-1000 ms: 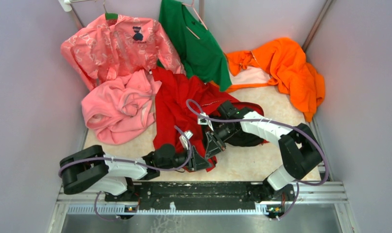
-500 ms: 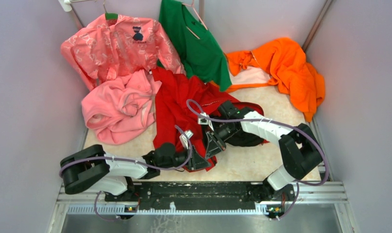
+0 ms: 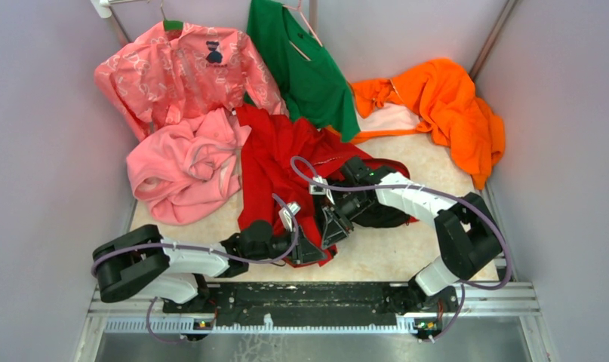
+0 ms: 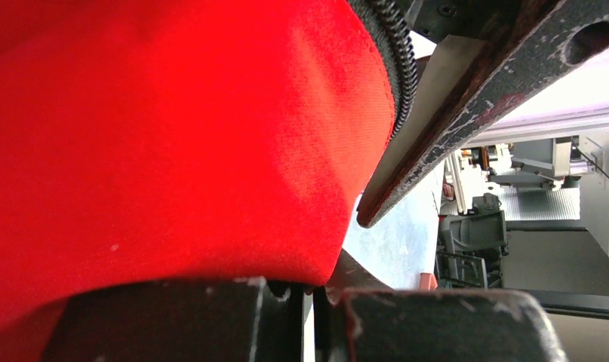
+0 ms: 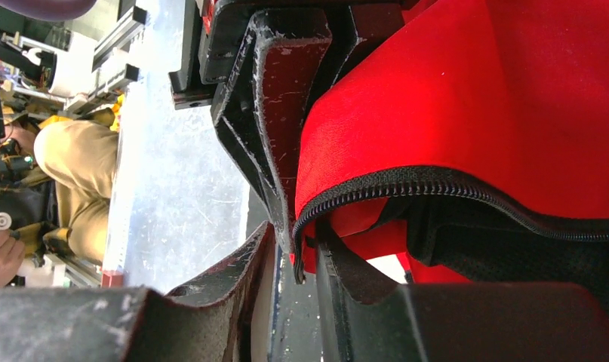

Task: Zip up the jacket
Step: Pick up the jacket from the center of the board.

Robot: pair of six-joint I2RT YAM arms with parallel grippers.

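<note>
The jacket (image 3: 275,162) is lying crumpled in the middle of the table (image 3: 429,249), running from the far pile of clothes down toward the arms, with its near hem reaching the spot where the two claws are meeting. Its dark zipper (image 5: 437,181) is running along the free front edge, which is curling over the dark lining.

The left gripper (image 3: 307,250) is sitting at the jacket's near end with its jaws pressed together on a fold of red cloth; in the left wrist view the fabric is bulging over one finger and tucking down into the closed slit between the two. The right gripper (image 3: 333,225) is hovering just beside it, coming in from the right. Its jaws are standing slightly apart, and the end of the zipper edge is hanging in the narrow gap between them (whether either pad is touching it cannot be told). One of its fingers (image 4: 467,98) is showing slantwise in the left wrist view, right against the zipper teeth.

Around the jacket, a pink fleece (image 3: 184,170) is touching its left side, a pink patterned shirt (image 3: 180,68) and a green garment (image 3: 301,68) are hanging behind it, and an orange garment (image 3: 444,105) is lying at the back right, with its near end reaching under the green one to the jacket's edge.
</note>
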